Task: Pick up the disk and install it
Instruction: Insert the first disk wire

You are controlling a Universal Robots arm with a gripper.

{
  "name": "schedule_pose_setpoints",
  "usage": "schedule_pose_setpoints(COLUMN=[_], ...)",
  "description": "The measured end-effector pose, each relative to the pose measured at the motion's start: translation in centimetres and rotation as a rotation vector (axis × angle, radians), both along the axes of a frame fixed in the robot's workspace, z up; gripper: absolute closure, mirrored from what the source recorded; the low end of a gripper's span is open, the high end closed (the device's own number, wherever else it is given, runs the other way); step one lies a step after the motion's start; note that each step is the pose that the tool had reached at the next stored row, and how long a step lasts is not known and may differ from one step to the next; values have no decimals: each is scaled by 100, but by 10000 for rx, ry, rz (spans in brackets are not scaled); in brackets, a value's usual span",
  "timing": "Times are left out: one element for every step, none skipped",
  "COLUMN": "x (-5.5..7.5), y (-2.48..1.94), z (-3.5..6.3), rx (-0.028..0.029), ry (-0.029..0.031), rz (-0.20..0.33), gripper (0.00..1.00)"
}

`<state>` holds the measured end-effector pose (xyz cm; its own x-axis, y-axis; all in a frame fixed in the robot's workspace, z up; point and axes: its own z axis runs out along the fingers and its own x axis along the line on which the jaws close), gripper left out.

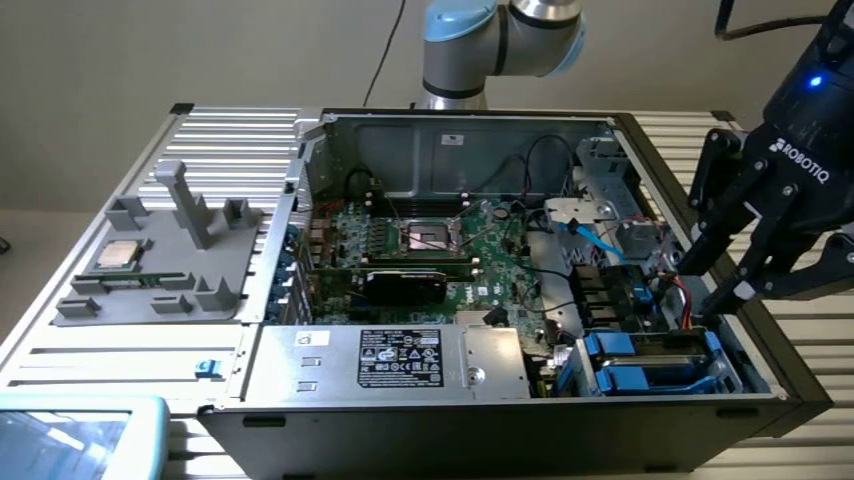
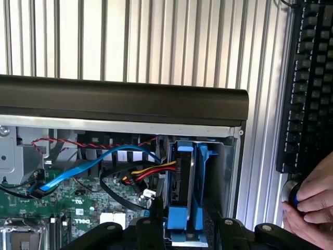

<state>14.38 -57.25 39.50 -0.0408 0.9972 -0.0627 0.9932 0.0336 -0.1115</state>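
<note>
Hand: the black robot hand (image 1: 721,285) hangs over the open computer case at the end nearest the exterior view's right, above the drive bay; its two fingers (image 1: 703,235) stand partly apart with only air between them; it has hold of nothing
Disk: the flat grey-metal hard drive in its bright blue plastic bracket (image 2: 183,195) sits on edge in the metal drive bay (image 2: 225,172) at the case's corner, just below the hand in the wrist view; in the exterior view, blue-bracketed units (image 1: 651,362) lie in that bay, and I cannot tell one drive from the other there
Cables: a light blue flat cable (image 2: 88,167) and a red-and-yellow wire bundle (image 2: 153,169) run toward the drive's end
Case: the black open tower case (image 1: 534,425) lies on its side on the ribbed metal worktop (image 1: 114,355); its green motherboard (image 1: 441,250) faces up
Tray: a grey plastic holder (image 1: 160,260) with a small square silver chip (image 1: 119,254) rests near the worktop's edge at the exterior view's left
Person: a person's hand (image 2: 311,205) rests beside a black keyboard (image 2: 309,83) in the wrist view
</note>
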Motion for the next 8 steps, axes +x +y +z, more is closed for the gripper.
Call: schedule_pose_setpoints(x=[0, 0, 0, 0, 0, 0, 0, 0], y=[0, 0, 0, 0, 0, 0, 0, 0], z=[0, 0, 0, 0, 0, 0, 0, 0], rx=[1, 0, -1, -1, 0, -1, -1, -1], ry=[0, 0, 0, 0, 0, 0, 0, 0], rz=[0, 0, 0, 0, 0, 0, -1, 0], gripper=[57, 57, 57, 57, 57, 57, 57, 57])
